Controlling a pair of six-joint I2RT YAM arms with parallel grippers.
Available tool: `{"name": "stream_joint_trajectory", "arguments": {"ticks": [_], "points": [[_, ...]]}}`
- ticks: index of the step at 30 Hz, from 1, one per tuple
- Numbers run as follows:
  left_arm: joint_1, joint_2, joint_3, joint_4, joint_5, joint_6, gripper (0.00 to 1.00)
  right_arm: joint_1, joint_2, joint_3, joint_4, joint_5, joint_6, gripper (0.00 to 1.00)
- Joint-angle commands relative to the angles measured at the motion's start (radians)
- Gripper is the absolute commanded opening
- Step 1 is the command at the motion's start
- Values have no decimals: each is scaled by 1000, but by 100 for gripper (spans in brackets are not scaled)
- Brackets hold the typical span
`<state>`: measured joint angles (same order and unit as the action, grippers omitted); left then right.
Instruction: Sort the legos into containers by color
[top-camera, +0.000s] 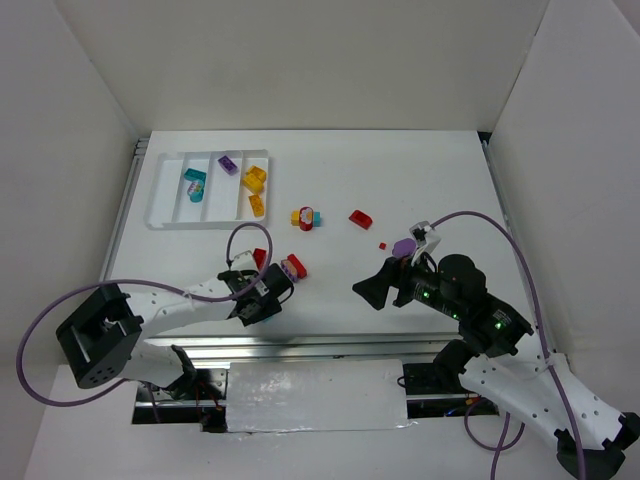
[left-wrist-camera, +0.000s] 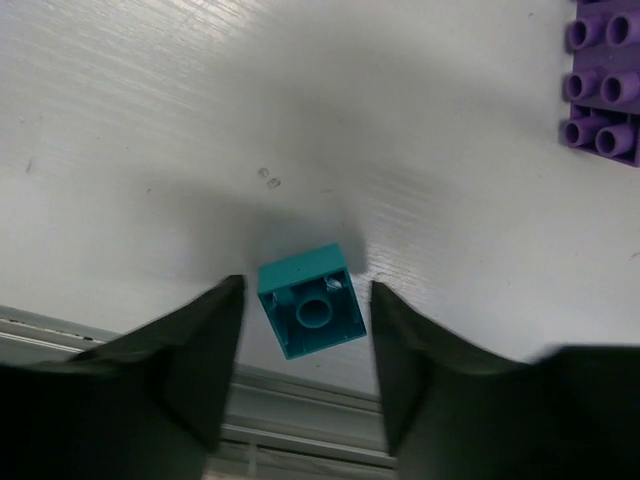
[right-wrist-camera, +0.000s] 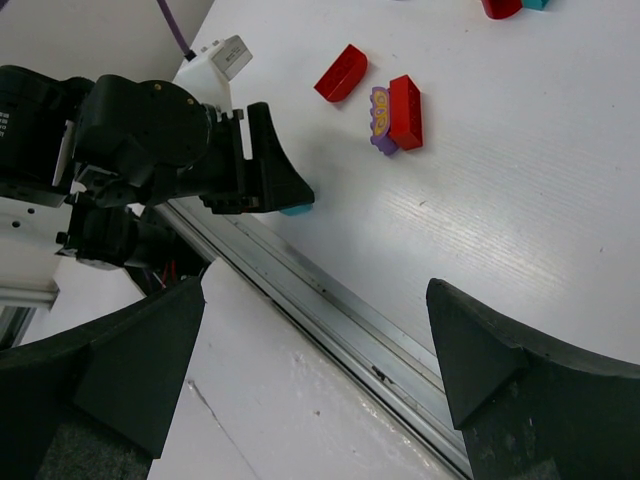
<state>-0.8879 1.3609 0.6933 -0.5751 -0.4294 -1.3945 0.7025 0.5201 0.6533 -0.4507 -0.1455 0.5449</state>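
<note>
A small teal brick (left-wrist-camera: 310, 313) lies hollow side up near the table's front edge. My left gripper (left-wrist-camera: 307, 290) is open, with one finger on each side of the brick and a gap on both sides. In the top view the left gripper (top-camera: 252, 306) covers this brick. The white tray (top-camera: 160, 200) at the far left holds a teal brick (top-camera: 194, 177), a purple one (top-camera: 228, 164) and two yellow ones (top-camera: 255, 178). My right gripper (top-camera: 365, 290) is open and empty above the table's middle front, as the right wrist view (right-wrist-camera: 316, 290) shows.
Loose on the table are a red brick (top-camera: 260, 257), a purple-and-red brick (top-camera: 293, 267), a yellow-red-teal cluster (top-camera: 306, 217), a red brick (top-camera: 360, 218), a tiny red piece (top-camera: 382, 244) and a purple brick (top-camera: 404, 246) beside my right wrist. A metal rail (right-wrist-camera: 330, 300) runs along the front edge.
</note>
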Motion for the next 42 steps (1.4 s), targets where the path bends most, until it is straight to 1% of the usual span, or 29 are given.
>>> {"name": "stream_joint_trajectory", "arguments": {"ticks": [1,2,3,5,6,8,9,10,11,13,15,16,18,19,21,22,23,24,26,28,29,31,34,35,37,38,40,41,42], "points": [[-6,6,8,17,-2,-8,58,-1,-2,-1,23,4,-11,100],[-6,4,5,17,-3,-8,54,-3,0,-1,23,3,-11,100],[-6,1,3,20,-6,-8,44,-3,1,-1,21,3,-11,100],[-5,0,9,14,-35,-5,36,-3,0,-1,21,3,-11,100],[-2,-6,14,9,-51,5,20,-1,-2,-3,20,3,-11,100],[39,-17,47,-54,-95,14,0,-3,-5,-3,17,4,-11,100],[61,-41,54,-68,-107,29,0,-3,-6,-3,15,6,-13,100],[119,-60,58,-83,-117,57,0,-1,-6,0,12,6,-14,100],[119,-78,69,-83,-123,57,0,-1,-5,2,12,6,-14,100],[284,-134,87,-51,-124,164,0,-1,0,0,20,4,-16,100],[377,-152,116,-31,-127,219,0,-1,4,-3,33,1,-14,100],[450,-148,158,-28,-141,256,0,-3,8,-7,41,-3,-14,100],[518,-103,211,-11,-176,293,0,-3,24,-11,55,-11,-13,100],[576,-79,242,-8,-192,310,0,-3,29,-14,60,-14,-13,100],[633,15,319,24,-204,331,1,-3,43,-15,67,-19,-16,100],[696,55,378,38,-181,362,1,-3,49,-15,69,-19,-17,100],[725,135,412,37,-180,362,1,-3,52,-17,70,-19,-23,100],[777,173,443,38,-175,377,0,-3,54,-21,76,-23,-23,100],[822,293,549,34,-146,387,0,-5,63,-27,84,-28,-26,100],[860,366,647,31,-138,403,0,-3,73,-34,92,-37,-28,100],[869,432,679,26,-131,410,1,-5,77,-37,95,-43,-30,100],[885,489,756,17,-123,433,3,-8,81,-43,102,-48,-30,100],[900,572,811,15,-126,446,11,-8,86,-58,135,-72,-17,100],[912,596,818,21,-114,448,19,-8,89,-64,142,-80,-13,100],[919,610,830,38,-100,465,30,-8,104,-72,156,-94,-11,100],[919,612,833,41,-100,463,45,-6,109,-73,156,-94,-10,100],[917,604,822,60,-98,470,59,-8,123,-72,158,-97,-11,99],[919,593,822,60,-103,469,72,-8,124,-70,162,-98,-11,99],[919,587,821,55,-109,465,79,-8,127,-70,164,-101,-11,100]]}}
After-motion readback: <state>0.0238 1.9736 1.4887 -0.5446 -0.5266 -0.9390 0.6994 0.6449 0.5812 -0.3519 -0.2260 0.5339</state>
